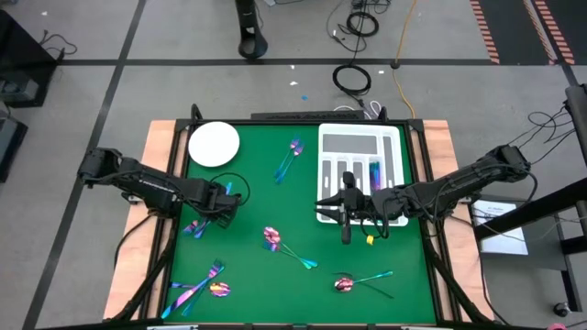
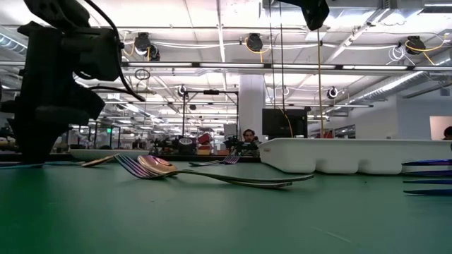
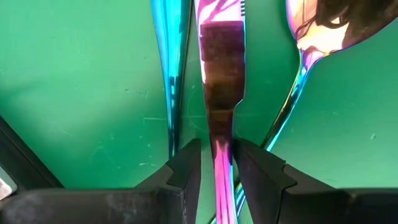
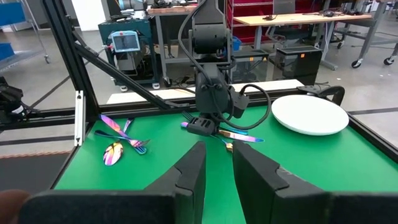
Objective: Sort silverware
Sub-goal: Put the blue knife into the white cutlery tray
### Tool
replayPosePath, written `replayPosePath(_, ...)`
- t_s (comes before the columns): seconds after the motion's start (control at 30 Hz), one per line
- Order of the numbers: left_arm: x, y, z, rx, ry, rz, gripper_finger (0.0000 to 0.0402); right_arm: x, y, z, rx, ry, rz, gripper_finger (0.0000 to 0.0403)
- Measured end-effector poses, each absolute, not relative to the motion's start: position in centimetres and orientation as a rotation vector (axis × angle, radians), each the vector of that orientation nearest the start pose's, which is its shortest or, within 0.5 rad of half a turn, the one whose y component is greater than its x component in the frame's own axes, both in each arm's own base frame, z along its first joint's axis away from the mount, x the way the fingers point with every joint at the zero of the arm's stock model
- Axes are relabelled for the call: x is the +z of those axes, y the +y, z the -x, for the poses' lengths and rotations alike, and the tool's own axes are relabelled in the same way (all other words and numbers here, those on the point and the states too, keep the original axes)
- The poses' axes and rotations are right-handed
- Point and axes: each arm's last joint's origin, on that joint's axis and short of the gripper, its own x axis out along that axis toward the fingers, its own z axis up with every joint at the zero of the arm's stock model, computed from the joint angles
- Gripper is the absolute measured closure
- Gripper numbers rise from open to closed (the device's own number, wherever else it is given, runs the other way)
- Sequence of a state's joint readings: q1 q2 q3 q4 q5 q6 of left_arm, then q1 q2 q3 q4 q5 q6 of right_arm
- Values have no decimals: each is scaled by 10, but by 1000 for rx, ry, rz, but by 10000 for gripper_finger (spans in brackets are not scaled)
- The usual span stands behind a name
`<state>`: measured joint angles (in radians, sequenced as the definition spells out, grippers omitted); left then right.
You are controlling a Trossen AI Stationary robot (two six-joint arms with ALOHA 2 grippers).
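In the left wrist view, my left gripper (image 3: pixel 217 149) points down, open, with one finger on each side of the handle of a pink-purple knife (image 3: pixel 221 81). The knife lies flat on the green mat between a teal handle (image 3: pixel 171 74) and a spoon (image 3: pixel 323 31). In the high view this gripper (image 1: pixel 223 203) is at the mat's left, over that small group of silverware (image 1: pixel 197 225). My right gripper (image 1: pixel 323 207) hangs level and open above the mat, by the white tray's (image 1: pixel 359 137) near left corner, and holds nothing (image 4: pixel 217 152). My left gripper comes from above, with its fingers (image 3: pixel 186 168) across the knife's handle (image 3: pixel 222 165), which lies flat on the mat. A strip of mat shows between one finger and the handle. The other finger is right against the handle, and I cannot tell whether it touches.
A round white plate (image 1: pixel 214 144) sits at the far left. More silverware lies at the far middle (image 1: pixel 289 160), the centre (image 1: pixel 275 240), the near right (image 1: pixel 353 282) and the near left (image 1: pixel 197 291). Some pieces lie in the tray (image 1: pixel 374 172).
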<state>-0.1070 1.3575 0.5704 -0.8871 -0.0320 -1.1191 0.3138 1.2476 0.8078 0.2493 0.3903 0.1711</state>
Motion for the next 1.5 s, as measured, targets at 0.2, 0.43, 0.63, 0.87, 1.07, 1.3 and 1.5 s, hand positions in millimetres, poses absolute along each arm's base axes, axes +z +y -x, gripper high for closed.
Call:
replayPosePath(0.2,134,-18,-169,847,1498,726,293,286,75,-266,-92,172,-105,332)
replayPosePath(0.43,133,-18,-169,823,1508,716,296,286,75,-266,-92,172,-105,332)
replayPosePath(0.63,133,-18,-170,816,1504,726,351,286,75,-266,-91,172,-105,332)
replayPosePath(0.87,133,-18,-170,814,1507,720,382,286,75,-266,-91,172,-105,332)
replayPosePath(1.07,140,-18,-173,811,1511,695,376,286,75,-266,-92,172,-105,332)
replayPosePath(1.3,149,-18,-176,779,1481,681,375,286,75,-266,-91,174,-104,332)
replayPosePath(1.5,161,-17,-178,770,1408,675,375,285,75,-266,-92,177,-103,332)
